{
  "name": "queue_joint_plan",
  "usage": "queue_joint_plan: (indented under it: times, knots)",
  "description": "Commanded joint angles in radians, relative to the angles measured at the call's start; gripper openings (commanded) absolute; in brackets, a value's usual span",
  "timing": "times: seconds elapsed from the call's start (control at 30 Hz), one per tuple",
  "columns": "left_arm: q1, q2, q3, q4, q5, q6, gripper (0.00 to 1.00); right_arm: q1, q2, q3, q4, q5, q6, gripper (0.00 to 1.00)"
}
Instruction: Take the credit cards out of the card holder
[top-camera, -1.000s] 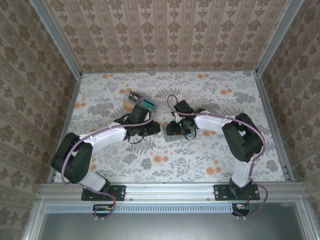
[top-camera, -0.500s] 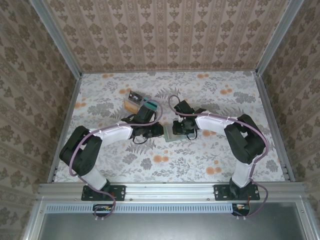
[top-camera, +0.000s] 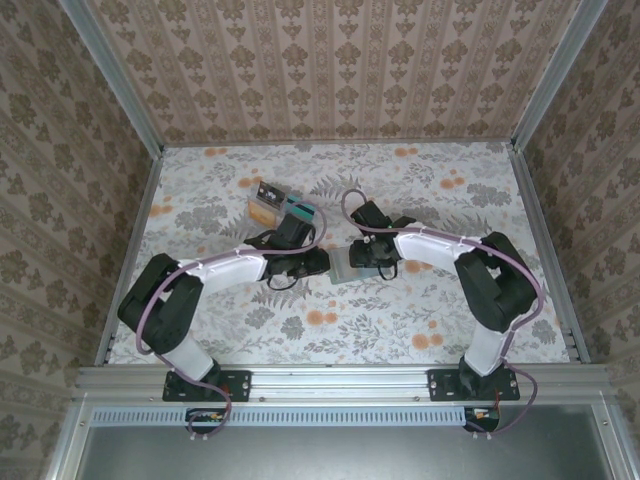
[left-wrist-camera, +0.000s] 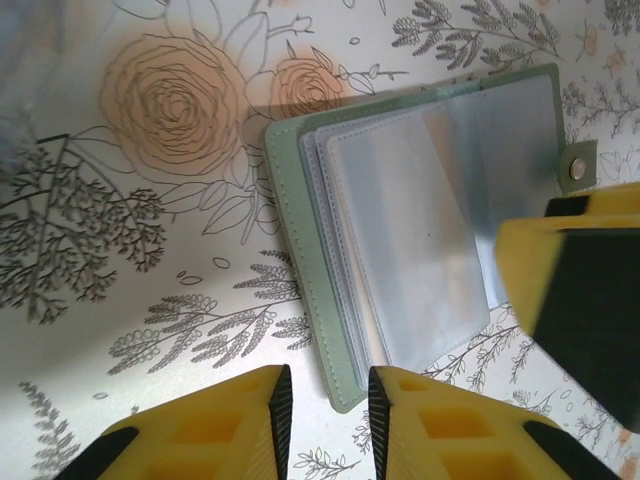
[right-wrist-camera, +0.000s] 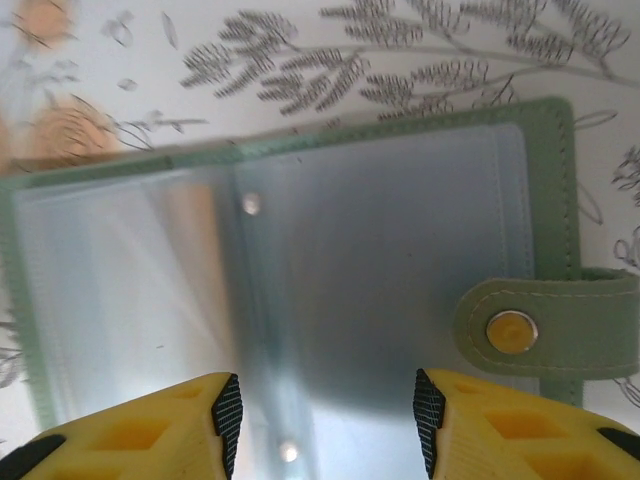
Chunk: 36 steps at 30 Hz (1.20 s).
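Note:
The card holder (top-camera: 344, 271) lies open on the floral table between both grippers. It has a grey-green cover (left-wrist-camera: 291, 222), clear sleeves (left-wrist-camera: 405, 235) and a snap strap (right-wrist-camera: 512, 331). My left gripper (top-camera: 314, 262) (left-wrist-camera: 326, 378) is open by a narrow gap, and the holder's near corner lies loose between its fingers. My right gripper (top-camera: 367, 254) (right-wrist-camera: 325, 388) hangs half open just above the sleeves (right-wrist-camera: 380, 230), its finger (left-wrist-camera: 580, 290) over the strap side. The credit cards are not clear to see. A faint orange tint (right-wrist-camera: 200, 230) shows through one sleeve, and I cannot tell whether it is a card.
A clear compartment tray (top-camera: 278, 205) with colourful cards sits just behind the left arm. Metal rails and wallpapered walls close in the table (top-camera: 450, 320) on three sides. Open floral surface lies in front and to the right.
My left gripper has moved right, up to the holder's left edge. The right gripper and the holder have shifted slightly right.

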Motion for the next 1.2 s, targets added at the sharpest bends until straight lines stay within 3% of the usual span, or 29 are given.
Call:
queue_joint_plan:
  times: [0.0,0.27,0.53,0.7,0.87,1.0,1.17]
  knots:
    - [-0.004,-0.05,-0.011,-0.041,-0.037,-0.028,0.31,0.012,0.033,0.023,-0.042,-0.016,-0.004,0.53]
    - [0.022,-0.058,-0.025,-0.069,-0.022,-0.028,0.34,0.094,0.058,-0.029,-0.091,0.011,0.055,0.53]
    - [0.052,-0.102,-0.07,-0.058,-0.006,-0.046,0.36,0.181,-0.082,-0.2,-0.049,-0.074,0.207,0.52]
    - [0.05,-0.124,-0.08,-0.041,0.022,-0.068,0.36,0.142,-0.179,-0.114,-0.091,-0.063,0.19,0.53]
    - [0.028,-0.141,-0.127,0.039,0.066,-0.155,0.37,0.041,-0.209,-0.108,-0.089,-0.082,0.123,0.56]
    - [-0.001,-0.15,-0.15,0.046,0.045,-0.205,0.38,-0.018,-0.186,-0.157,-0.075,-0.094,0.068,0.65]
    - [-0.015,-0.166,-0.152,0.013,0.045,-0.226,0.52,-0.04,-0.146,-0.171,-0.072,-0.101,0.033,0.73]
